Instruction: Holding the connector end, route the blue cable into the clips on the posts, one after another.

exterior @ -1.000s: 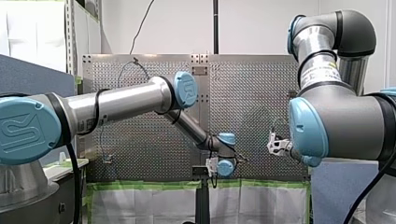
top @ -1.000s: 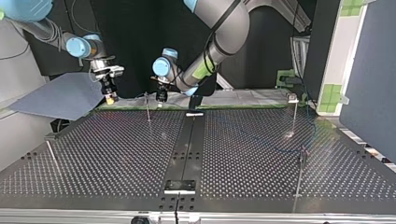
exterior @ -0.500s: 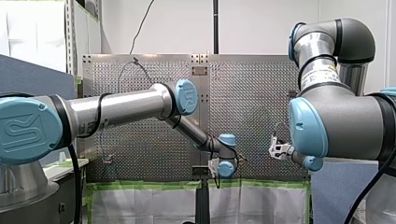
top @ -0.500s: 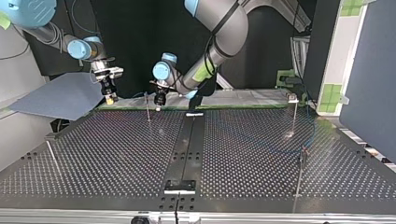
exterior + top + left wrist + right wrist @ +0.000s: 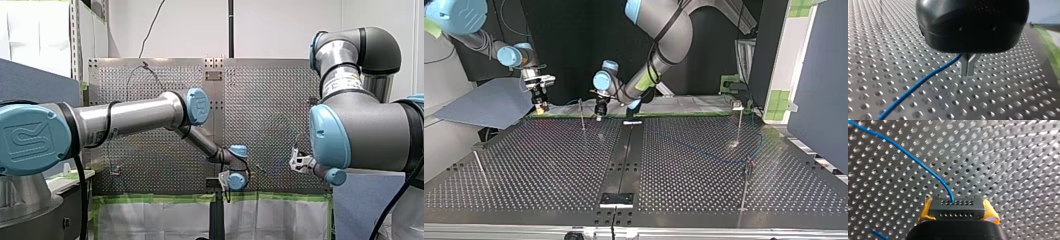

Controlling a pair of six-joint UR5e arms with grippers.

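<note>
1. Robotics lab: wide perforated metal table point(image 5: 549, 165) with thin posts point(image 5: 582, 114) standing on it.
2. Two industrial arms, my left arm point(image 5: 130, 112) and my right arm point(image 5: 365, 135), reach over the table.
3. Blue partition panel point(image 5: 819, 75) beside the table; green tape point(image 5: 781, 102) on a frame next to it.

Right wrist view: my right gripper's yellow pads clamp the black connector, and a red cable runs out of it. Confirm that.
One thing is wrong: the cable is blue, not red. The right wrist view shows my right gripper clamping the black connector with its yellow pads, and the cable running out of it.
</note>
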